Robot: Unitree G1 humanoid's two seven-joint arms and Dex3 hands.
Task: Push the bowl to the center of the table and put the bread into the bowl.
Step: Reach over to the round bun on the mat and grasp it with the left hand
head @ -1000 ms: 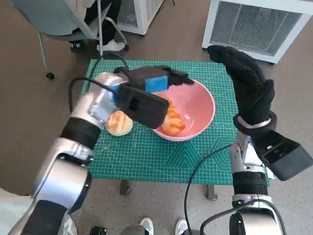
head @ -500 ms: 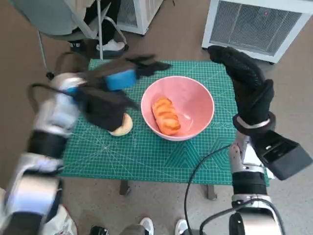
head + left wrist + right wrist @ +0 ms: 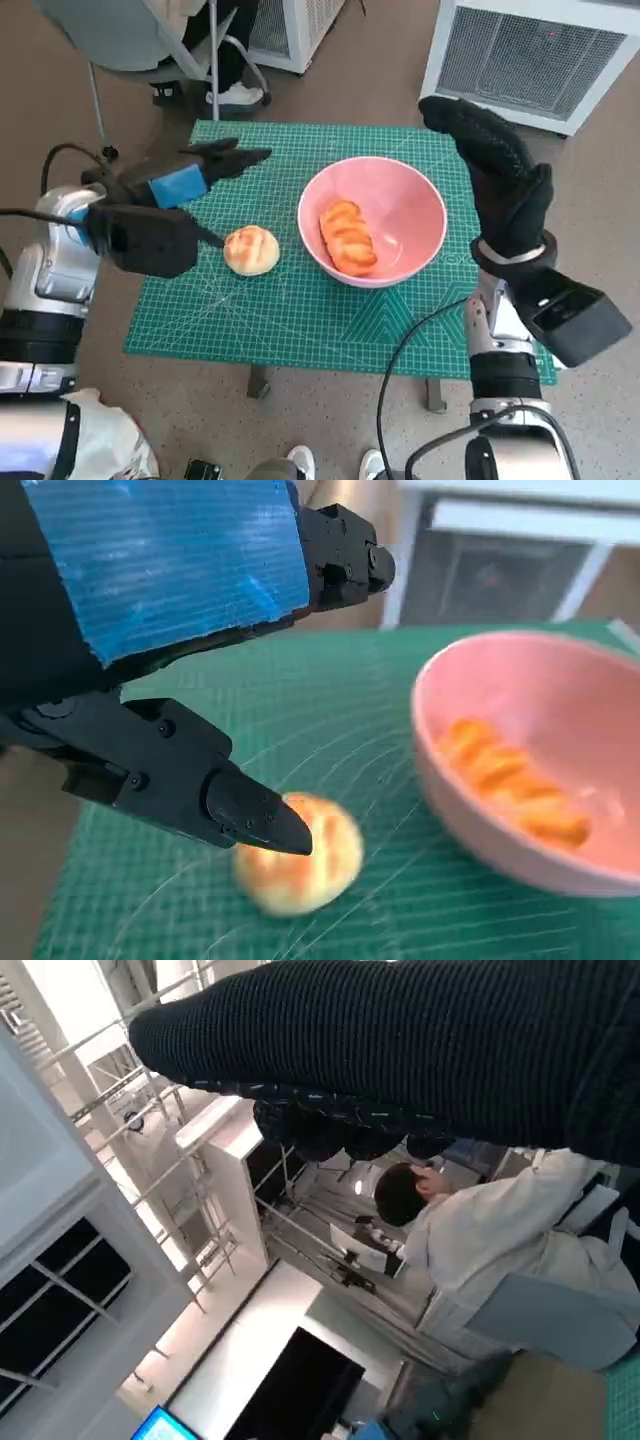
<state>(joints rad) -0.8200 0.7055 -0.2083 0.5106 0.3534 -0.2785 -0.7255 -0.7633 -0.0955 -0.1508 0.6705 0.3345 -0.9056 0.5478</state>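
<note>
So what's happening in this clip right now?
A humanoid robot is working at a small table covered by a green cutting mat. A pink bowl sits near the mat's middle with a long orange-glazed bread inside. A round bun lies on the mat beside the bowl, outside it. The blue-taped left hand hovers above the mat's left part, fingers apart, holding nothing. The gloved right hand is raised beside the bowl's right side, also holding nothing.

Bread in bowl, bun beside.
</note>
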